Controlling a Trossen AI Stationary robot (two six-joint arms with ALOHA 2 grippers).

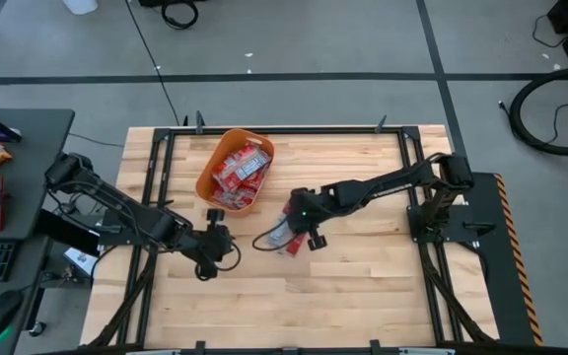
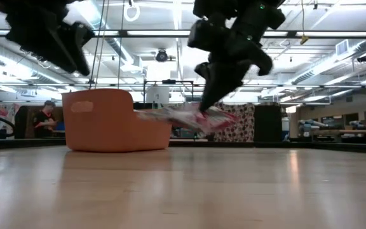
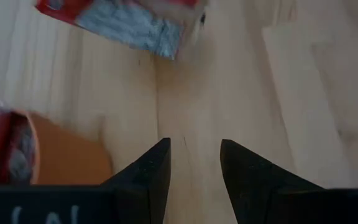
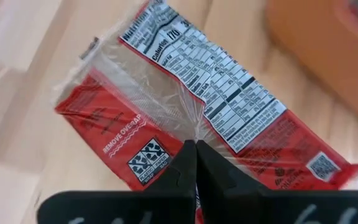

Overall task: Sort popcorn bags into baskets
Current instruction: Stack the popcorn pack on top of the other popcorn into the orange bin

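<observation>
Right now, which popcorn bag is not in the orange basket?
The popcorn bag pinched in the right end effector, lifted just off the table beside the orange basket. All the other bags lie piled inside the basket.

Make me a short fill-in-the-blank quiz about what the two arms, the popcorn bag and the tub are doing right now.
1. The right gripper is shut on a popcorn ____.
2. The held packet hangs ____ the table, not resting on it.
3. The tub holding packets is coloured ____.
4. The left gripper is open and holds ____.

Missing words: bag; above; orange; nothing
</observation>
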